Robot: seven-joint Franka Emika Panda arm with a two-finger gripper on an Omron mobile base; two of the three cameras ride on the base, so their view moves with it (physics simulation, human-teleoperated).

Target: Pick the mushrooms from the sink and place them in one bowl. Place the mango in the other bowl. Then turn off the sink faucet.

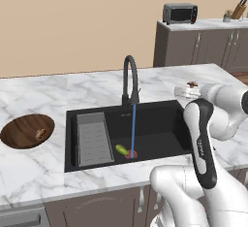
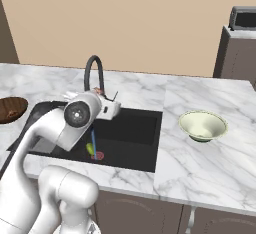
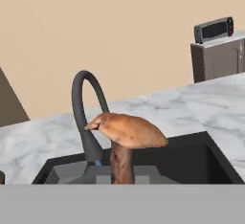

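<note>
**Mushroom in my grip above the sink**

Now my gripper [image 1: 192,86] is clamped on a reddish-brown mushroom [image 3: 125,131], raised over the sink. No writing is legible anywhere. From the left: the wooden bowl [image 1: 19,135] holds the other mushroom [image 1: 41,134], with bare marble around it. The mango [image 1: 121,149] lies just beside the drain under the faucet's [image 1: 130,78] running stream. The pale bowl [image 2: 202,125] sits at 3 o'clock, on open counter.
</note>
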